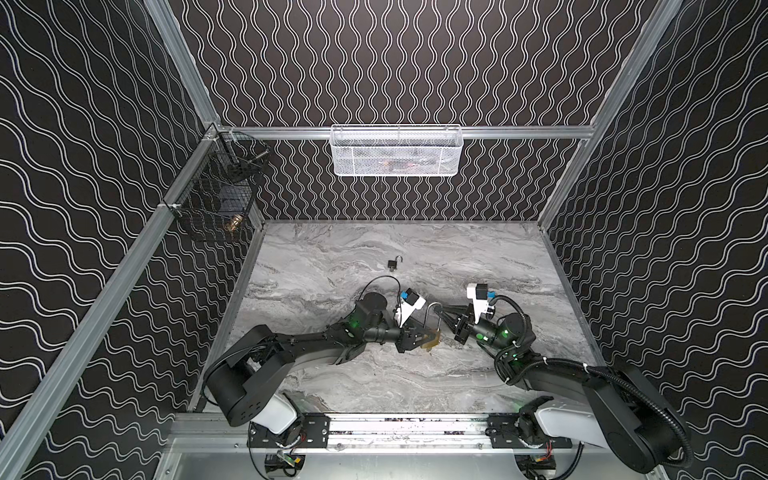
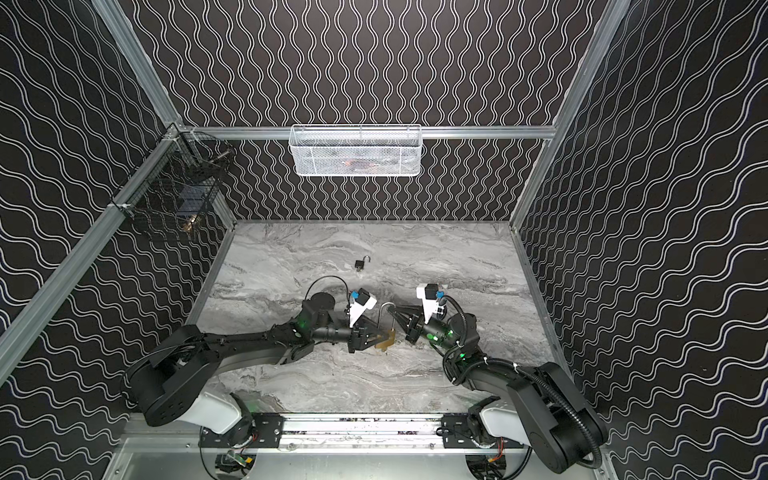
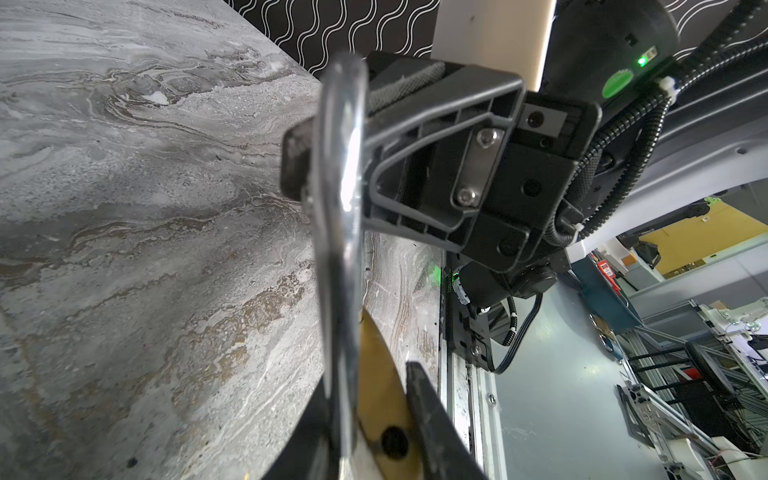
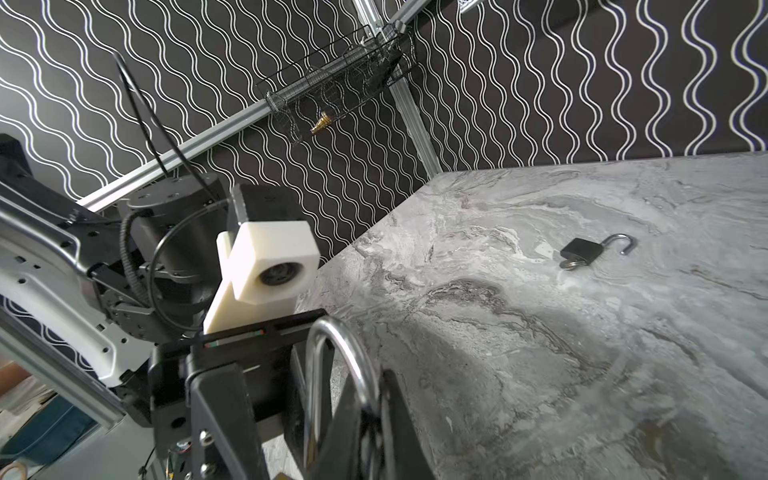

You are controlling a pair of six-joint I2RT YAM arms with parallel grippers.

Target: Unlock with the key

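Near the desk centre, toward 6 o'clock, the left hand is opening around the brass padlock's body; the right hand pinches its shackle. It is probably heavy, rigid and slick, so the flat faces are best to hold.

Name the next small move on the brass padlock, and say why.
Probably the right gripper should keep hold of the brass padlock by the shackle: it is shut on the shackle, while the left gripper is opening around the body.
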